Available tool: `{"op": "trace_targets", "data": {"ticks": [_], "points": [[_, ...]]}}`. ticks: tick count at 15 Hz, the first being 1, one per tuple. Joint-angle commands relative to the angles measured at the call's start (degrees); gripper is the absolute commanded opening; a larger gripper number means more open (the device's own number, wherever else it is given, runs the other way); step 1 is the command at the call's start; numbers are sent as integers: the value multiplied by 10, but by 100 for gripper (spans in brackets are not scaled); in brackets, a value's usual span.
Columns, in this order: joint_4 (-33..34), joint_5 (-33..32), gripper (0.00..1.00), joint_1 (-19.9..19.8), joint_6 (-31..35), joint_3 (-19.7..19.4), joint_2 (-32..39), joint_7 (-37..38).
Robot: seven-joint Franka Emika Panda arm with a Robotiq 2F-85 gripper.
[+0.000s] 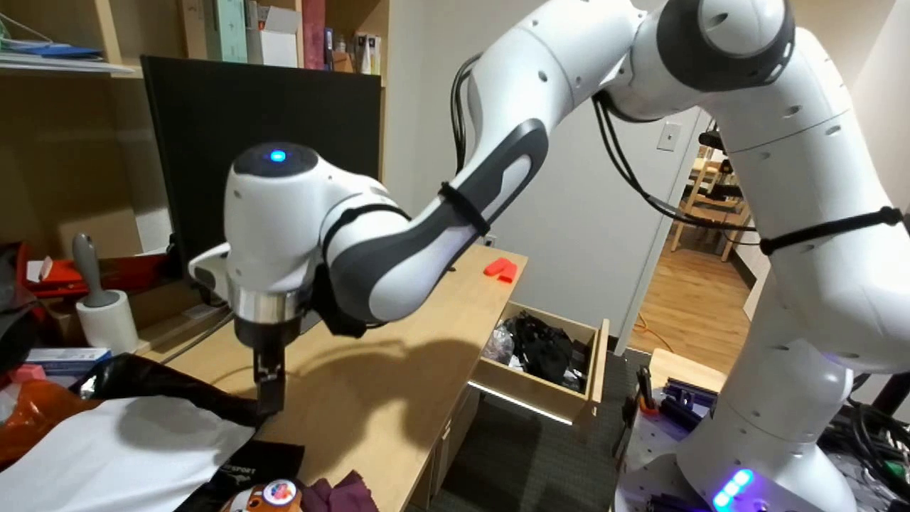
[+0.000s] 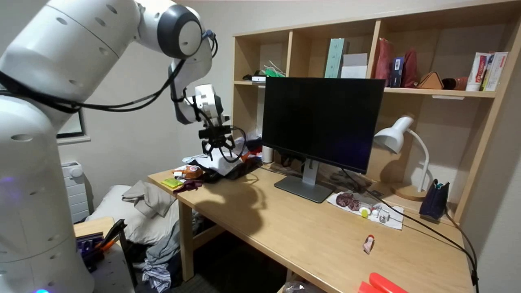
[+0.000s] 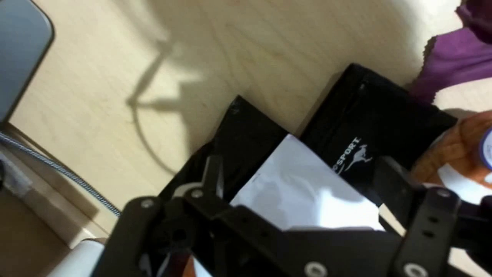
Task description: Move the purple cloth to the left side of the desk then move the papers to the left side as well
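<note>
In an exterior view, the gripper is pointing down near a corner of the white paper, which is lying on a black bag; whether it is touching either I cannot tell. The purple cloth is lying below the gripper, on the camera's side of it, beside an orange packet. A lint roller is standing to one side of the gripper; a pulled-out drawer is sitting on the opposite side, lower down and well apart.

In an exterior view, the gripper is hanging over the paper, and the cloth is lying lower, nearer a corner of the desk than the gripper, beside a yellow packet. A monitor is standing off to the gripper's side, with a white lamp rising beyond it.

In the wrist view, the fingers are standing wide apart, with the paper lying beneath the gap. The bag is showing the word "SPORT" near one finger. The cloth is lying out past that same finger, running off the picture.
</note>
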Motion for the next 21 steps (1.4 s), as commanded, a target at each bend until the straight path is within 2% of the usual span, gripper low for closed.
{"op": "trace_targets", "data": {"ticks": [1, 4, 8, 14, 17, 21], "points": [[-11, 150, 100, 26, -49, -61, -108, -77], [-9, 258, 100, 40, -106, -110, -164, -149], [-18, 343, 100, 40, -190, -157, -220, -200], [-80, 462, 100, 4, -235, -225, -291, -282], [-129, 485, 100, -20, -224, -273, -325, -286], [-163, 457, 100, -53, -190, -336, -332, -310]]}}
